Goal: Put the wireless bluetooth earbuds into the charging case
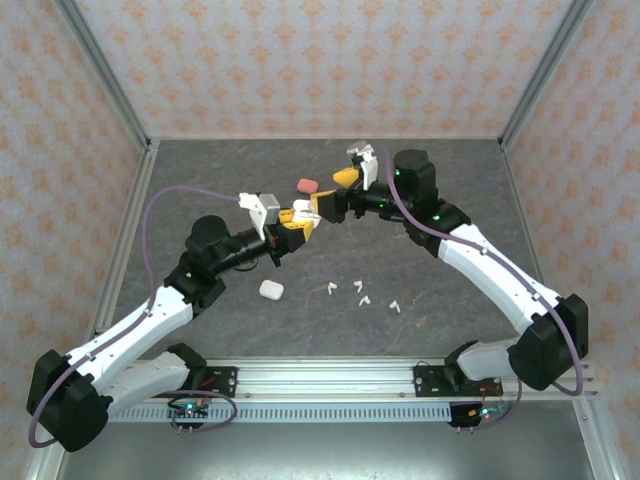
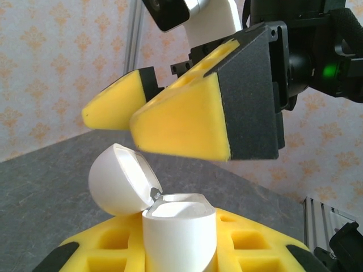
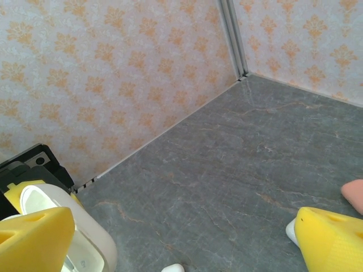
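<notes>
White charging case [image 2: 178, 238] upright in left fingers [image 2: 281, 241], lid [image 2: 116, 178] open upward-left; right fingers [image 2: 181, 122] spread wide above.

You have bright, even light from overhead; shadows on the tabletop [image 1: 330, 330] are faint and soft-edged, and both wrist views lose sharpness on whatever sits closest to the lens

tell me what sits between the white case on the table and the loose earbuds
Nothing: bare table between the case and the nearest earbud, in the top view.
</notes>
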Available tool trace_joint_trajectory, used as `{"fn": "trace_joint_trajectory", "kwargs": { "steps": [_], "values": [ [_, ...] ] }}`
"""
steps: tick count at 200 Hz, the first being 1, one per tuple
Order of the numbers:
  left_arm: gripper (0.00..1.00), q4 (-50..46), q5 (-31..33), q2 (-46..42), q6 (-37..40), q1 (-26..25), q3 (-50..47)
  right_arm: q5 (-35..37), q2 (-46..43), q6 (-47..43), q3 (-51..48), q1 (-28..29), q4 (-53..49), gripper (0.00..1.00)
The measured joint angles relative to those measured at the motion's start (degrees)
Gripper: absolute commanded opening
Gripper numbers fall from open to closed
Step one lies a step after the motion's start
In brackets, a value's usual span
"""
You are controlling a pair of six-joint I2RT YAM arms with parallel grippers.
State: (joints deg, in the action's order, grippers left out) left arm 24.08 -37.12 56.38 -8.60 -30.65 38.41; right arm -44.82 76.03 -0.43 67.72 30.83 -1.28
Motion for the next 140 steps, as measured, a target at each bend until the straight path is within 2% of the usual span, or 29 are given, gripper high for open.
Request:
{"fn": "trace_joint_trajectory", "kwargs": {
  "steps": [45,75,109,140],
  "values": [
    [0.00,-0.2,1.4,-1.4,1.0,0.0,-0.6,2.0,-5.7,0.2,0.0,-1.0,-2.9,0.99],
    [0.00,-0.2,2.1,-4.1,1.4,0.0,-2.0,5.4,-5.6,0.5,0.0,-1.0,-8.4,0.97],
    [0.00,-0.4,3.4,-7.4,2.5,0.0,-2.7,10.6,-0.9,3.1,-0.8,-1.0,-14.5,0.80],
    [0.00,-0.7,3.7,-9.2,3.1,0.0,-2.7,11.0,6.8,5.9,-2.6,-0.7,-18.6,0.69]
  ]
}}
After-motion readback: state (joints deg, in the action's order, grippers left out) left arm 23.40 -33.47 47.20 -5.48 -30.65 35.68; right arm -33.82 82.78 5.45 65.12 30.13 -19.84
